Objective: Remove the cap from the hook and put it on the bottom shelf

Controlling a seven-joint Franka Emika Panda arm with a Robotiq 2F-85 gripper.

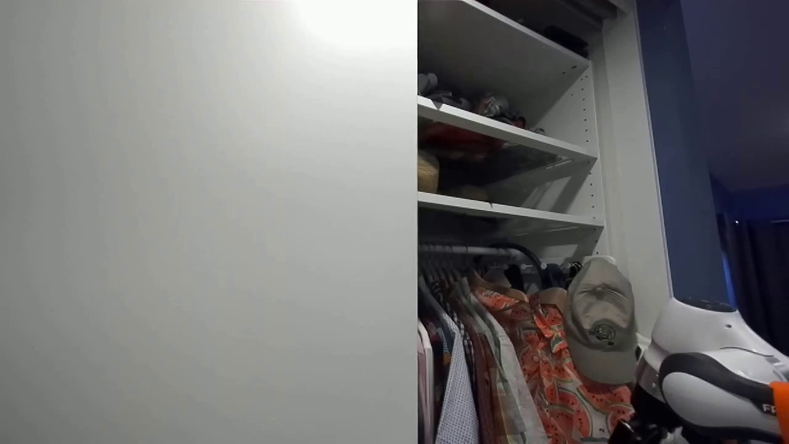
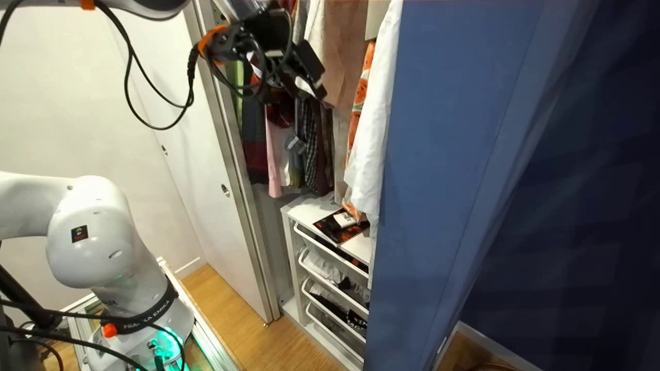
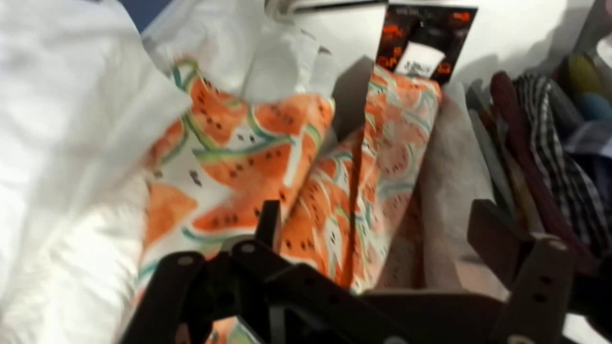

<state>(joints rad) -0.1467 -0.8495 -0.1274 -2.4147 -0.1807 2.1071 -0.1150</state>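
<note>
Fingers [image 3: 497,239]: wrist view, wide apart, tips at about 7 and 4 o'clock, clamped on nothing; watermelon shirts [image 3: 248,167] beyond.
Arm [image 2: 98,257]: in an exterior view, fingers up at 12 o'clock, overlapping hanging clothes [image 2: 311,141]; depth unclear.
Counter [image 2: 309,208]: white, 6 o'clock of the fingers, carrying a dark printed packet [image 2: 337,225].
Cap [image 1: 601,317]: in an exterior view, hangs in front of the watermelon shirts, beside the closet side wall [image 1: 625,154].
Hook: hidden or too small to tell.
Cap axis: near upright, crown 12, brim 6.
Key relation: cap at 10 o'clock of the arm and, I'd judge, above the fingers; next move likely climb first, then straddle the brim.
Shelf [image 1: 518,211]: lowest board over the rail [image 1: 468,250], between 10 and 11 o'clock of the cap; probable target, though the counter could be meant.
</note>
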